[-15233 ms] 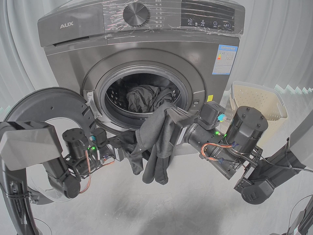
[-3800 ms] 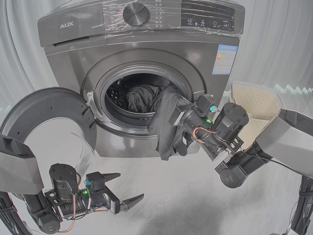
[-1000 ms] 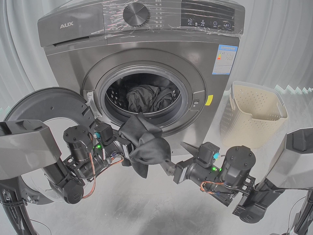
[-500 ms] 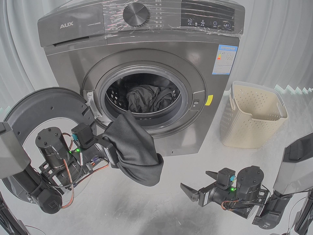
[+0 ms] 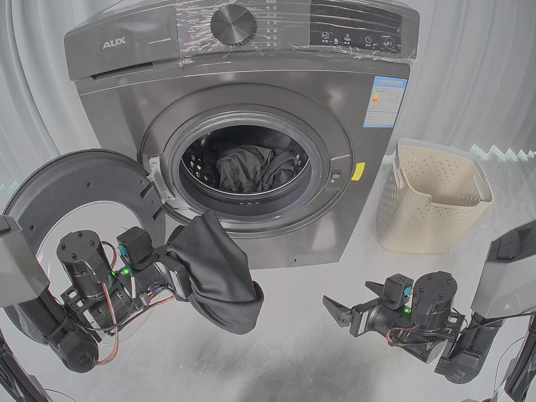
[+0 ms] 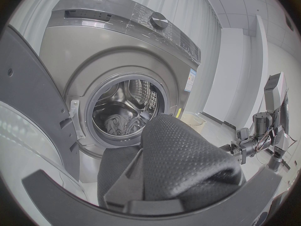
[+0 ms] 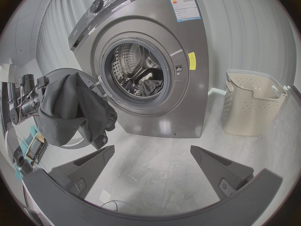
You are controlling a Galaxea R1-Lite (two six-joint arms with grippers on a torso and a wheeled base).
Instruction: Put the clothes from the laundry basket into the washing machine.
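A dark grey garment (image 5: 220, 277) hangs over my left gripper (image 5: 190, 277), which is shut on it, low in front of the washing machine (image 5: 240, 85) and just below its door opening. In the left wrist view the garment (image 6: 188, 160) covers most of the gripper (image 6: 147, 179). More dark clothes (image 5: 254, 168) lie inside the drum. My right gripper (image 5: 353, 302) is open and holds nothing, low over the floor to the right; its fingers (image 7: 91, 164) point toward the machine. The cream laundry basket (image 5: 435, 196) stands to the right of the machine, and no clothes are visible in it.
The round washer door (image 5: 84, 191) is swung open to the left, close behind my left arm. Grey floor (image 5: 301, 358) lies open between the two grippers. White curtains hang behind the machine.
My left gripper has drawn the garment up and away from the door rim. The right gripper let go of the cloth and pulled back low to the right, open.
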